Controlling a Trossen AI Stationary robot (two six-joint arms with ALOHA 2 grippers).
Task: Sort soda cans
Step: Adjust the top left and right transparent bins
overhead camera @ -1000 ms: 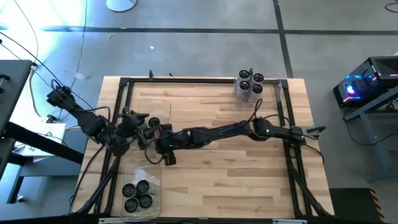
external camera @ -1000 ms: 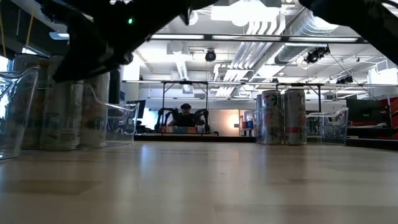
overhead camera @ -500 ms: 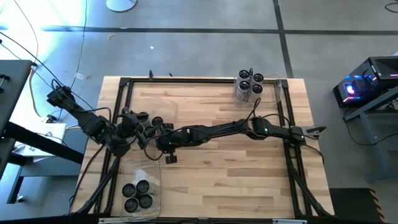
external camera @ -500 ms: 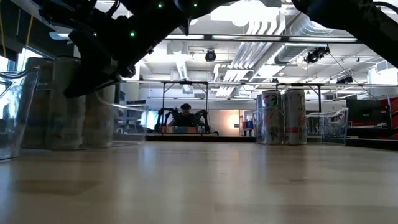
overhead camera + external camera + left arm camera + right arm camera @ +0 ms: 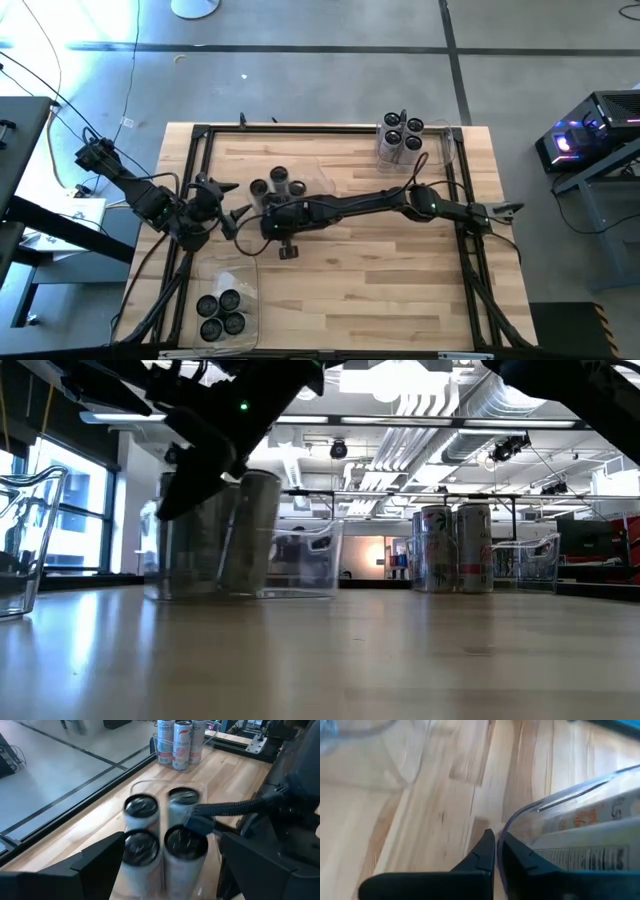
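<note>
A clear bin [image 5: 290, 185] holding several silvery soda cans [image 5: 141, 807] stands on the table left of centre. My right gripper [image 5: 274, 208] reaches across from the table's right and is shut on this bin's wall. My left gripper [image 5: 226, 200] hovers open just left of the bin, touching nothing. In the left wrist view its two fingers frame the cans from a distance. The bin shows in the low view [image 5: 240, 535] under the dark arm. My right gripper pinches the clear bin's wall at its rim [image 5: 503, 836], one finger inside on the cans' side [image 5: 517, 855] and one outside [image 5: 482, 852]. The fingers slant down from the table's right. The bin stands flat on the table with at least one can leaning to the right.
A second clear bin with several cans [image 5: 402, 138] stands at the far right corner. A third with dark-topped cans [image 5: 220, 312] is at the near left. Bare wood lies across the middle and near right. A black frame rail [image 5: 330, 128] borders the table.
My right gripper has shut on the bin's wall, tipped more steeply down, and drawn back toward the table's right. The bin with its cans has slid along the table to the right, and a can in it now leans. My left gripper has kept open.
</note>
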